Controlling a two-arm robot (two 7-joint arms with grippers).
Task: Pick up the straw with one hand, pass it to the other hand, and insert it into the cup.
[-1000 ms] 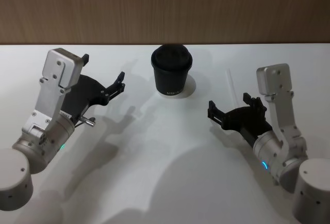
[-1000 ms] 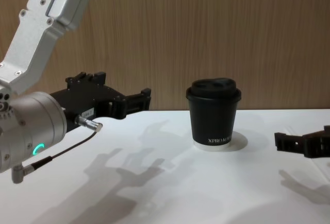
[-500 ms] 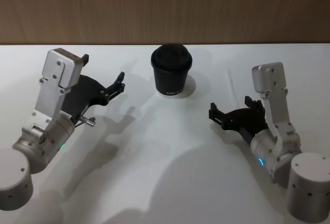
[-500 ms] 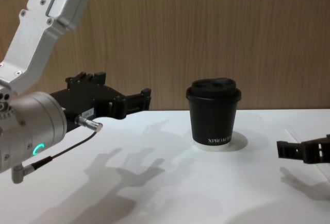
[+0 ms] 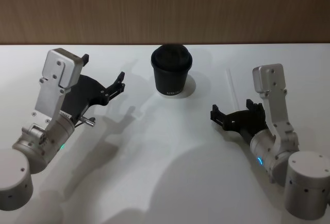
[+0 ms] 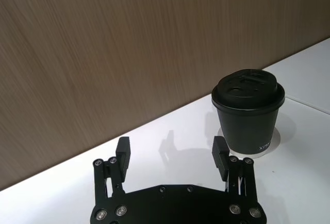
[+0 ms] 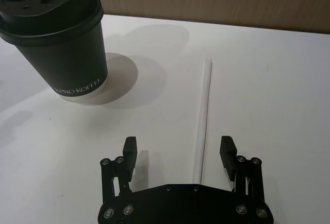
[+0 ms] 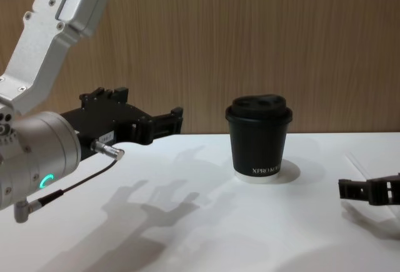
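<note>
Presently, the straw (image 5: 231,84) is laid flat on the counter (image 5: 154,147) at 3 o'clock of the cup (image 5: 172,74). The right pincer (image 7: 178,144) is held wide open and empty, astride the straw's near end for pickup. The left pincer (image 5: 103,67), open and empty, is parked at 9 o'clock.

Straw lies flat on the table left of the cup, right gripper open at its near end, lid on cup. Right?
No. The straw lies flat on the table right of the cup, not left; the head view shows it. Rest holds: right gripper open at its near end, lid on cup. Left gripper hovers open on the cup's other side.
</note>
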